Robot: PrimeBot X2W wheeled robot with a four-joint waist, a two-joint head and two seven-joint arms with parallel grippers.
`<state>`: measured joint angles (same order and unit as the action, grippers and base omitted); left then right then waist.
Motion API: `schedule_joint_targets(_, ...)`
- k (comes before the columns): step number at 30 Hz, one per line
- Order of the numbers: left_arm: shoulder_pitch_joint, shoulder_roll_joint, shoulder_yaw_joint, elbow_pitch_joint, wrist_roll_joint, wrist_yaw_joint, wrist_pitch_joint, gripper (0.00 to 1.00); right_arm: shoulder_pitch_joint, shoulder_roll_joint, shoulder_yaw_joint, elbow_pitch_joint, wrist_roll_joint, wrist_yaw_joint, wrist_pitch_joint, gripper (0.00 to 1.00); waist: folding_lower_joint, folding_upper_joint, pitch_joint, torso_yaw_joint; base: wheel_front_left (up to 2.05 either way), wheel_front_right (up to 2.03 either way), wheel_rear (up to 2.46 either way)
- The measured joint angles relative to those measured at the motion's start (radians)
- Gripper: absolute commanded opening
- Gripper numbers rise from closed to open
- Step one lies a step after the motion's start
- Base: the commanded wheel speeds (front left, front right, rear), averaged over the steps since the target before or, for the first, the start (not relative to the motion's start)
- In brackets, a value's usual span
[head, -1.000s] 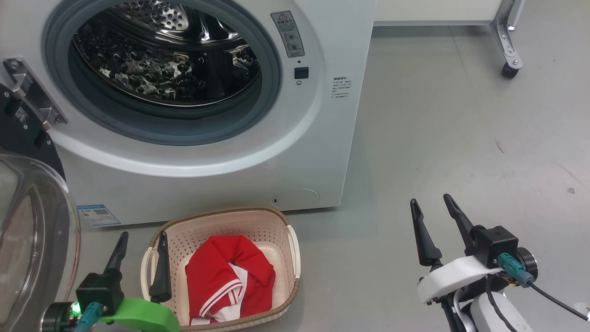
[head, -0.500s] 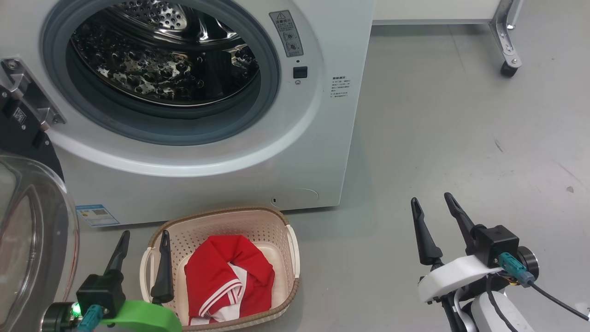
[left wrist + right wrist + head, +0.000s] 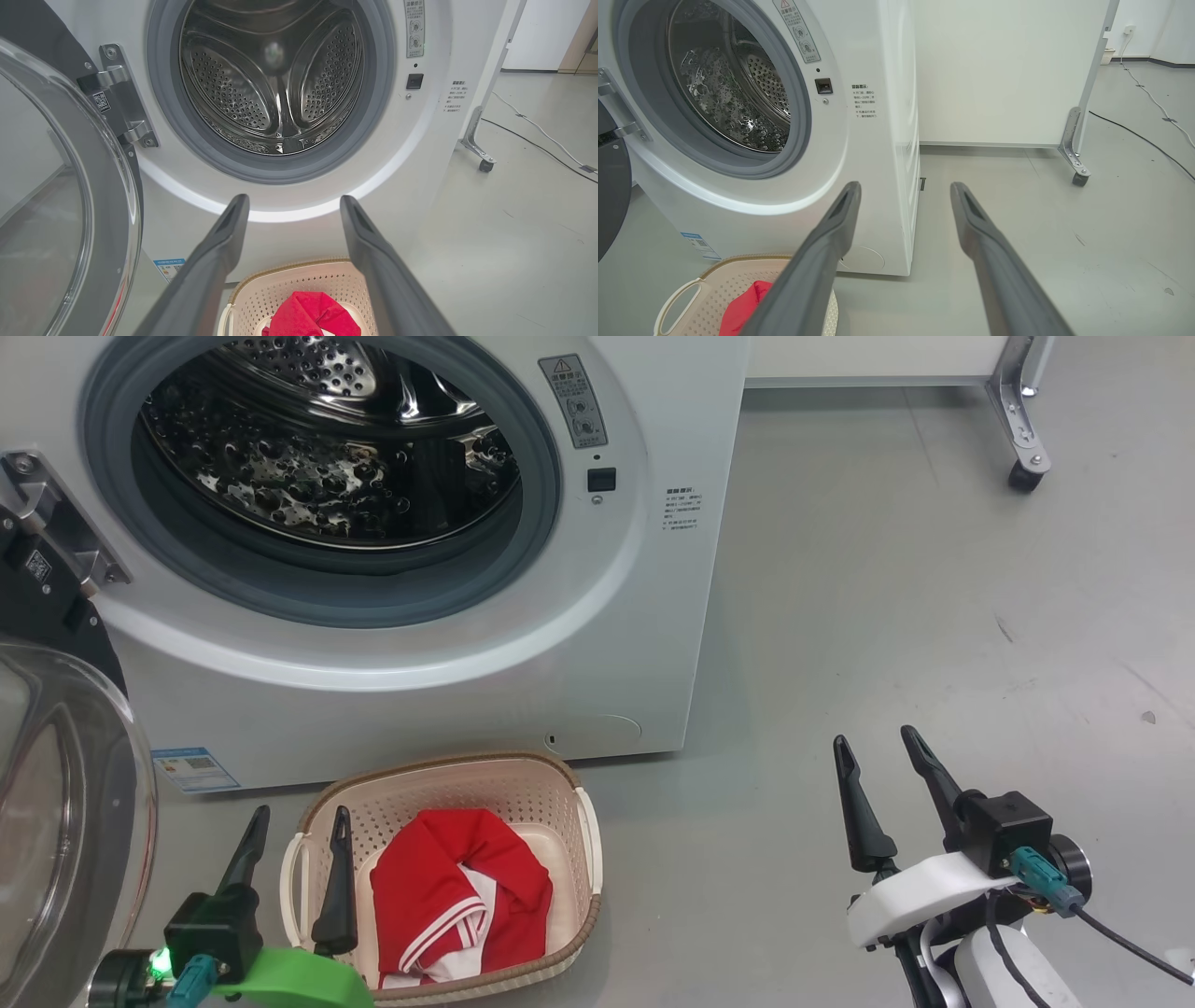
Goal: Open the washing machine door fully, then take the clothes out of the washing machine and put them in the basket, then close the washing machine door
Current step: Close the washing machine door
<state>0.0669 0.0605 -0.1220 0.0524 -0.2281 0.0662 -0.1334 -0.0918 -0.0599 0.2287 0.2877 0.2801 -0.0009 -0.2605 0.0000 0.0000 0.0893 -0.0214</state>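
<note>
Smooth grey floor (image 3: 887, 616), white panel on a castor (image 3: 1022, 476) far right; one washing machine (image 3: 672, 616) far left, washing machine door (image 3: 65, 821) swung wide open at near left; one basket (image 3: 448, 775) on the floor just in front of it, one heap of red-and-white clothes (image 3: 439, 887) inside; left gripper (image 3: 301, 814) by the basket's left edge, jaws spread wide, holding nothing; right gripper (image 3: 874, 739) over bare floor near right, jaws spread wide, touching nothing.
</note>
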Motion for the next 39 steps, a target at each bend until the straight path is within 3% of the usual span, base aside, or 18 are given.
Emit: schedule_joint_targets(39,0.027,0.009,-0.011,-0.069,0.001,0.006,0.035,1.00,0.001,0.004,-0.008,0.000,0.000,0.009,0.000,1.00,0.0000,0.0000,0.002,0.002,-0.75,0.75,-0.01)
